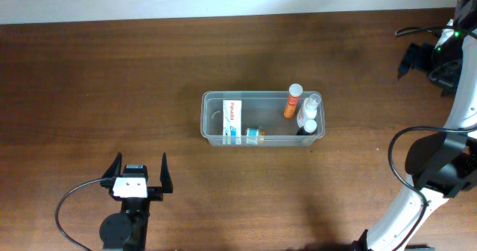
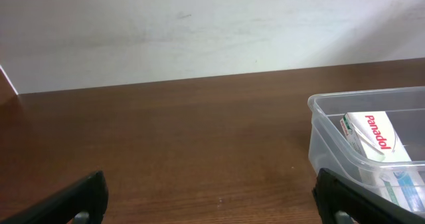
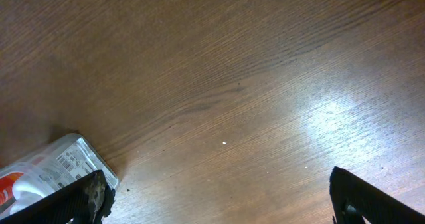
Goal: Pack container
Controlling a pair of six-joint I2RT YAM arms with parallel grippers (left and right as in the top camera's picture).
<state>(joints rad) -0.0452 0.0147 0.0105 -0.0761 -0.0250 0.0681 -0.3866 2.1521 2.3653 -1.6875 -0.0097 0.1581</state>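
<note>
Clear container (image 1: 261, 115) holds box (image 1: 232, 121), bottles (image 1: 292, 102) — left pincer (image 1: 140, 169), right pincer (image 3: 218, 184) seemingly open.

Container (image 1: 261, 109) as I see it: clear, shallow rectangular tub with rounded corners and a rim. It sits upright and lidless near table centre, long axis 9 to 3 o'clock. Inside, Panadol box (image 1: 233, 115) toward 9 o'clock and small bottles (image 1: 309, 111) toward 3 o'clock.
</note>
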